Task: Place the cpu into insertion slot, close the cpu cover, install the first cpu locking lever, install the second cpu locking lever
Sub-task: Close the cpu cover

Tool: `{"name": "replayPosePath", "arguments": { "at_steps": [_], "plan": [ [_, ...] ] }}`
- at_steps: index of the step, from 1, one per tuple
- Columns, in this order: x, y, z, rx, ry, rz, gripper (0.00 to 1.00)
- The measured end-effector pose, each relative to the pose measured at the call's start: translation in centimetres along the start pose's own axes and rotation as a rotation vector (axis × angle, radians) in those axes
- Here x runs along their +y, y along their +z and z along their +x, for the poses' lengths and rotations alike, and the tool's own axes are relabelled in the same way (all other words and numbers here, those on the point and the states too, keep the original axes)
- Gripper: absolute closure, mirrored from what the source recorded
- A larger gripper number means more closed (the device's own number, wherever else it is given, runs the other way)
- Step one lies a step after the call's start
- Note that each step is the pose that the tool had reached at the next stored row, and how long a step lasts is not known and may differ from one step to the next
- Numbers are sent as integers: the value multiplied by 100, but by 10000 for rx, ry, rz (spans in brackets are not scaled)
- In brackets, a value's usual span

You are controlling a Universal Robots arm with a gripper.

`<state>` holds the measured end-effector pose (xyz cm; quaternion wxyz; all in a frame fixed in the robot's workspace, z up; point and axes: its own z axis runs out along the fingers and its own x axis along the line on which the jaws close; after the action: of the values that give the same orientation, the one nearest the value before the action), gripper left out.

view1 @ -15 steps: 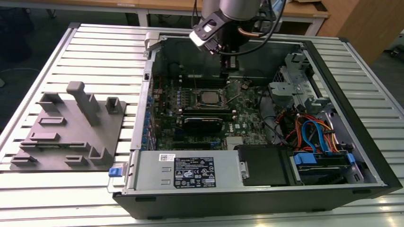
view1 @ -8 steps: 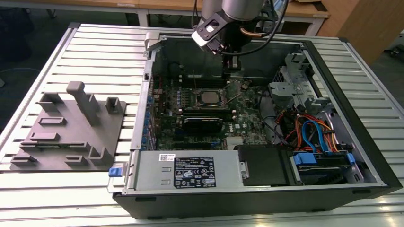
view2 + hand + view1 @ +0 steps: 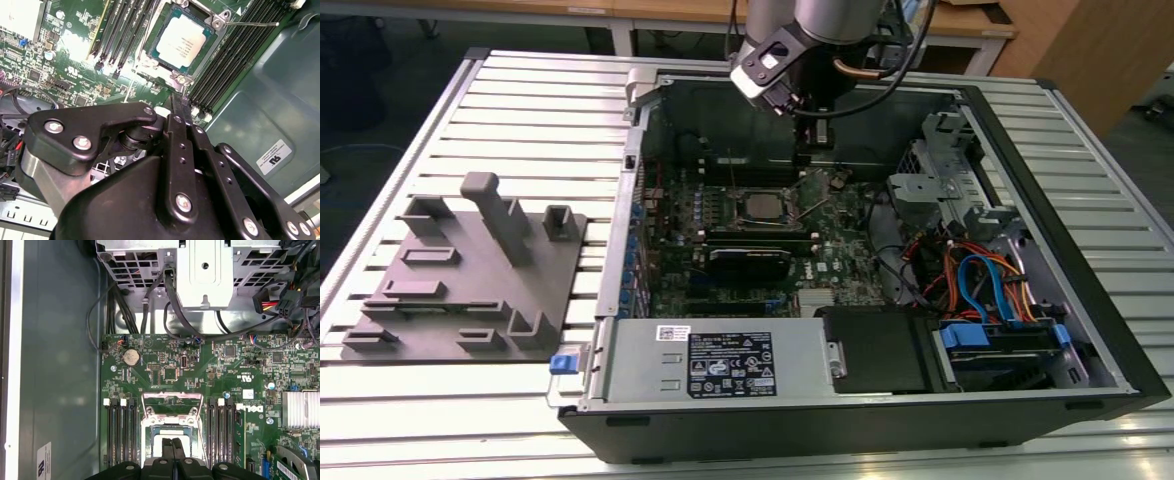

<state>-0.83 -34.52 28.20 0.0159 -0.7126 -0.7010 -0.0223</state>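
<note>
While the arm [image 3: 834,20] is reaching down into the open PC case [image 3: 854,435], the case is lying on its side on the slatted table [image 3: 480,90]. A grey fixture block [image 3: 467,270] is sitting just beside it on the exterior view's left.

Inside, the green motherboard [image 3: 720,260] is taking up most of the floor. A silver box with a label [image 3: 640,365] is sitting along the near edge. Blue and orange cables [image 3: 974,275] are crowding the exterior view's right side, well apart from the socket area. In the first wrist view, a metal drive cage [image 3: 205,270] with black cables is sitting past the board's edge.

The gripper [image 3: 810,135] is hanging above the board near the socket and is touching nothing. In the first wrist view its fingers [image 3: 176,447] are pressing together and holding nothing.

Black memory slots [image 3: 235,55] are flanking the insertion slot [image 3: 150,59] on both sides. The cpu cover [image 3: 218,22] is tilted open beside the chip. The cpu [image 3: 180,36] is sitting in the slot, silver face up and uncovered.

A thin lever rod [image 3: 250,22] is sticking out from the socket's corner across the memory slots. Can't tell whether it's latched.
</note>
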Motion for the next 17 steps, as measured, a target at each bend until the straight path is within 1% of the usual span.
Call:
{"name": "replayPosePath", "arguments": {
  "at_steps": [5, 12, 17],
  "plan": [
    [24, 0, 0, 0, 0, 0, 89],
    [34, 0, 1, 0, 0, 0, 89],
    [56, 2, 1, -1, -1, 0, 89]
  ]
}}
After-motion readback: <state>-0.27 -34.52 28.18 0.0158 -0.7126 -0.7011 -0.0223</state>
